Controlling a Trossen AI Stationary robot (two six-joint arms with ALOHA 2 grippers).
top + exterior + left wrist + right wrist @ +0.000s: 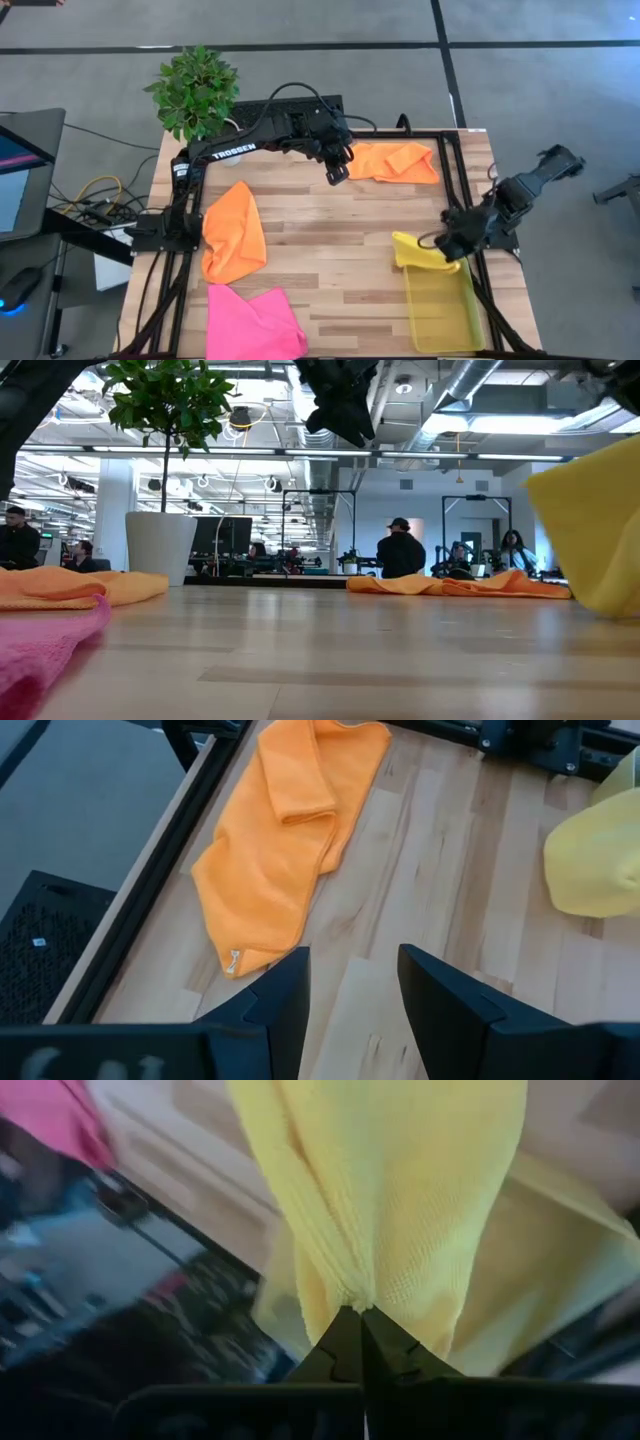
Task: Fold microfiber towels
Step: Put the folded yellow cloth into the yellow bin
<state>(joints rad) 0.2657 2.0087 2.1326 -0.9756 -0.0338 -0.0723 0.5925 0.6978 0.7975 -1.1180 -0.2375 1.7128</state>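
My right gripper (pixel 447 245) is shut on the yellow towel (pixel 415 250) at the far end of the yellow bin (pixel 445 310), on the table's right side. My left gripper (pixel 338 168) is open and empty, raised above the table near the far edge. It is just left of a crumpled orange towel (pixel 395 162) that lies flat on the table and also shows in the left wrist view (pixel 285 840). A second orange towel (pixel 233 232) and the pink towel (pixel 250 322) lie flat at the left. My right gripper pinches a gathered bunch of the yellow towel (pixel 365 1292) between its two fingertips. The cloth fans out from the pinch in several creased layers. In the high view the towel spreads from the gripper over the bin's far end (pixel 420 262).
A potted plant (pixel 198 92) stands at the far left corner. A black frame rail (pixel 460 190) runs along the table's edges. Bare wood lies in the table's middle (pixel 330 240). People and equipment show in the room beyond (pixel 400 550).
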